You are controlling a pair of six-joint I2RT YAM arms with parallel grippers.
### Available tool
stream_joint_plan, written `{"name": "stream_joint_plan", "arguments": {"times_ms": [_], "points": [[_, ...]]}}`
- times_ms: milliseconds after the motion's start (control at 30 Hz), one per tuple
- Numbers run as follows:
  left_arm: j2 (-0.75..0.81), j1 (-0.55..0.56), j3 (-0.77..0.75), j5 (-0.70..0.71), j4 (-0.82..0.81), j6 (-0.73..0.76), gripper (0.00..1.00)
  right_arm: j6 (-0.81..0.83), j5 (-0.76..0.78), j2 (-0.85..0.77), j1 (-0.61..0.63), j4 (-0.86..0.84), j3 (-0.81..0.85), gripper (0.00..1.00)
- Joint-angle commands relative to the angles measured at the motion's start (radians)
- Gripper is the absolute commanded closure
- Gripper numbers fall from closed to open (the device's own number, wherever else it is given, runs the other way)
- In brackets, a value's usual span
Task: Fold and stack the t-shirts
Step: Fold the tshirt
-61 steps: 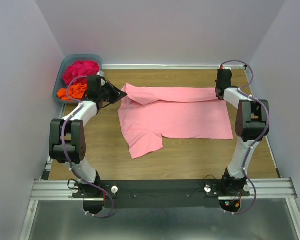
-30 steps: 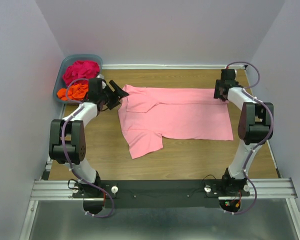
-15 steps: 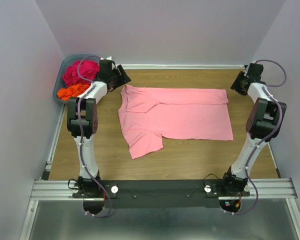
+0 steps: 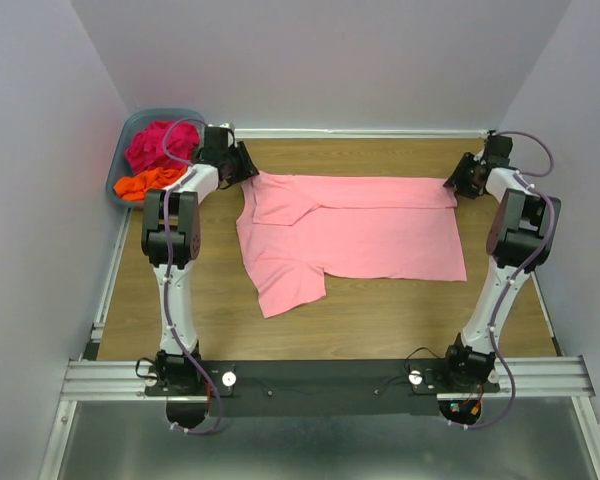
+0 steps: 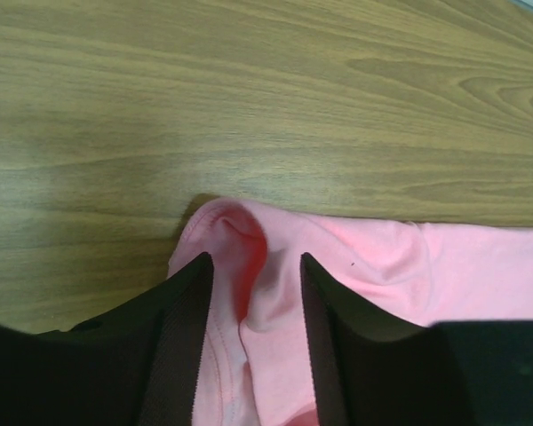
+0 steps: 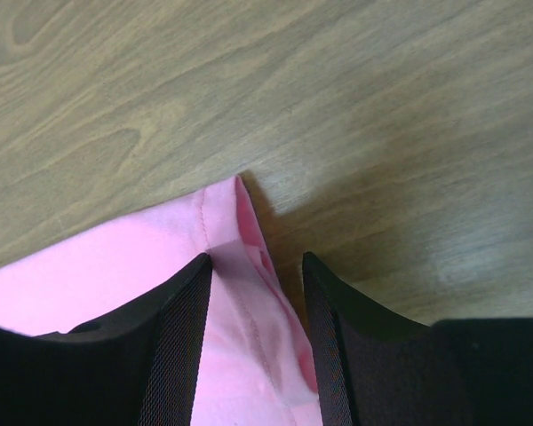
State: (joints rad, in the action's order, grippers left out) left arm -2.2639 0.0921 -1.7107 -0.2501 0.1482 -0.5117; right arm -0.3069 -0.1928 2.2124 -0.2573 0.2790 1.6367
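The light pink t-shirt lies flat on the wooden table, its far edge folded over toward me and one sleeve pointing to the near left. My left gripper is at its far left corner. In the left wrist view that gripper is open, with a bunched ridge of pink cloth between its fingers. My right gripper is at the far right corner. The right wrist view shows it open astride the hemmed corner. A magenta t-shirt and an orange t-shirt lie crumpled in the basket.
The grey-blue plastic basket stands at the far left corner, just behind my left arm. Walls close in the table at the back and on both sides. Bare wood shows in front of the shirt, toward the arm bases.
Both grippers let go of the folded far edge, swung out past the shirt's ends, then came back onto its two far corners. Their jaws have narrowed around the cloth.
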Motion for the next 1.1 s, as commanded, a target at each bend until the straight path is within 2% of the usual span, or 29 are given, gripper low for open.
{"name": "stream_joint_plan", "arguments": {"times_ms": [0, 100, 300, 533, 833, 900, 933, 967, 1067], "points": [[-0.029, 0.004, -0.04, -0.018, -0.001, 0.012, 0.51, -0.014, -0.048, 0.039, -0.005, 0.008, 0.043, 0.47], [-0.028, 0.006, -0.032, -0.032, -0.006, 0.006, 0.57, -0.017, -0.056, 0.053, -0.005, 0.008, 0.045, 0.47], [-0.036, 0.006, -0.03, -0.037, -0.015, 0.007, 0.59, -0.018, -0.091, 0.073, -0.008, 0.008, 0.055, 0.48], [-0.066, 0.006, -0.076, -0.026, 0.011, -0.001, 0.74, -0.014, -0.097, 0.086, -0.01, 0.009, 0.061, 0.54], [-0.094, 0.009, -0.096, -0.058, 0.019, -0.011, 0.76, -0.009, -0.112, 0.086, -0.013, 0.008, 0.061, 0.54], [-0.098, 0.009, -0.098, -0.063, 0.021, -0.014, 0.82, -0.008, -0.111, 0.089, -0.013, 0.009, 0.06, 0.6], [-0.098, 0.009, -0.098, -0.058, 0.024, -0.014, 0.94, -0.006, -0.108, 0.089, -0.013, 0.008, 0.058, 0.63], [-0.095, 0.009, -0.101, -0.051, 0.025, -0.016, 0.99, -0.003, -0.096, 0.09, -0.016, 0.009, 0.057, 0.71], [-0.088, 0.002, -0.092, -0.054, 0.014, -0.042, 1.0, -0.005, -0.071, 0.093, -0.028, 0.009, 0.054, 0.89]]}}
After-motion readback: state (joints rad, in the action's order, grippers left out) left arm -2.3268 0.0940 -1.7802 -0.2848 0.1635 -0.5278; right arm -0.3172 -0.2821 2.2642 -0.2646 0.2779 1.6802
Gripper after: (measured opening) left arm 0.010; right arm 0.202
